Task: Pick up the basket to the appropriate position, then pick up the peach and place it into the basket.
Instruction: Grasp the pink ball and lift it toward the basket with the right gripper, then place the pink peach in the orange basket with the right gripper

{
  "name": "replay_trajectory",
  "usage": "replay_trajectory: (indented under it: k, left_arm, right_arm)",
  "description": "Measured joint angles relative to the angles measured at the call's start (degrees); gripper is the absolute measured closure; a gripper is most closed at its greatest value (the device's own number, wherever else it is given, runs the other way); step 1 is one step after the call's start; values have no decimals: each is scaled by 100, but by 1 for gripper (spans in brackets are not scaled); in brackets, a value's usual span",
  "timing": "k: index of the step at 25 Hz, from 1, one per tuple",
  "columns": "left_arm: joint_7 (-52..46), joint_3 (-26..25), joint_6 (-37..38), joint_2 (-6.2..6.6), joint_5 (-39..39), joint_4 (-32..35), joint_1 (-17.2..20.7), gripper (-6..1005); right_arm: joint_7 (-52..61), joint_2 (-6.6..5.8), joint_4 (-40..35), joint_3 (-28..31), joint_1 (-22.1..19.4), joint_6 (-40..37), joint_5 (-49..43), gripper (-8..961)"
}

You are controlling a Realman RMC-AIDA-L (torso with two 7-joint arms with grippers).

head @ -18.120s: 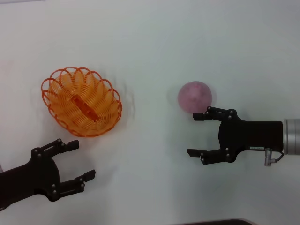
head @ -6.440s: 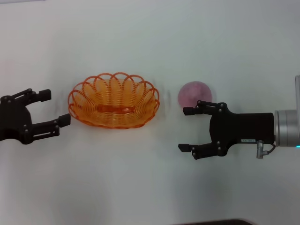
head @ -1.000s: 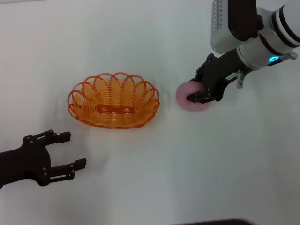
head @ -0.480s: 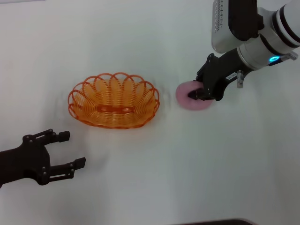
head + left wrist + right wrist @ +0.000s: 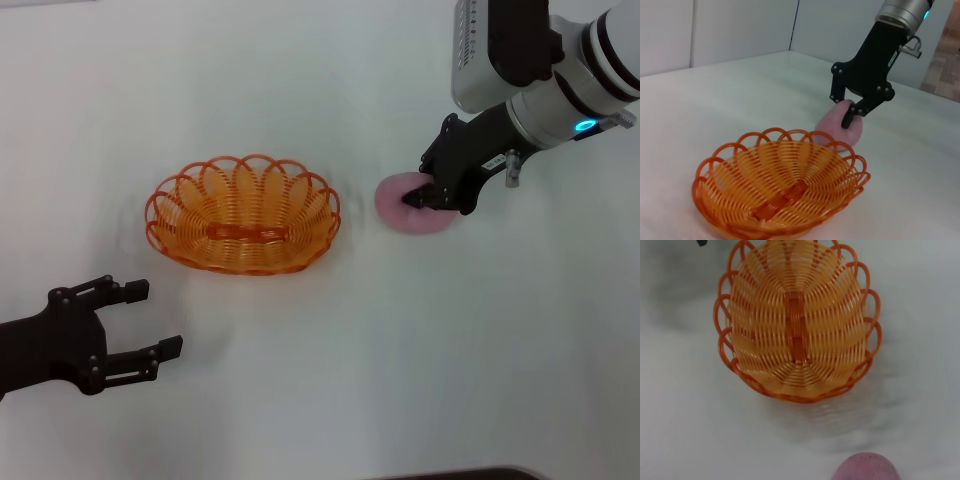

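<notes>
The orange wire basket (image 5: 243, 215) stands upright on the white table, left of centre. It also shows in the left wrist view (image 5: 780, 195) and the right wrist view (image 5: 797, 320). The pink-mauve peach (image 5: 395, 212) lies to its right, apart from it. My right gripper (image 5: 415, 197) comes down from above and is shut on the peach's top. In the left wrist view the right gripper (image 5: 842, 111) pinches the peach (image 5: 832, 135) just behind the basket's rim. The peach's top edge shows in the right wrist view (image 5: 865, 469). My left gripper (image 5: 155, 318) is open and empty at the front left.
The white table (image 5: 330, 380) stretches around the basket. The right arm's white body (image 5: 540, 70) hangs over the back right. A pale wall (image 5: 740, 30) stands behind the table in the left wrist view.
My right gripper has moved over to the peach and tightened on it. The basket has moved right and turned, and my left arm has shifted slightly.
</notes>
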Motion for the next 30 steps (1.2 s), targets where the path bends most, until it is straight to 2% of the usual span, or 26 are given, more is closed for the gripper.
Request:
replay_trajectory:
  k: [6,11,20,30]
  left_arm:
    - [0,-2,0,0,0,0,0,155]
    - [0,-3,0,0,0,0,-2,155]
    - [-65,19,0,0,0,38,-29,155]
    - [-69,16,16,0,0,70,-27,156]
  right_arm:
    - [23,0,-230,69,-29,-114,34,829]
    - [45,0,-602,185,-89,-449,241,831]
    - [41,-19,-1260,762,-131,-1186,469,829]
    - [-3,-10,-1280,647,-158,-1171,793,827]
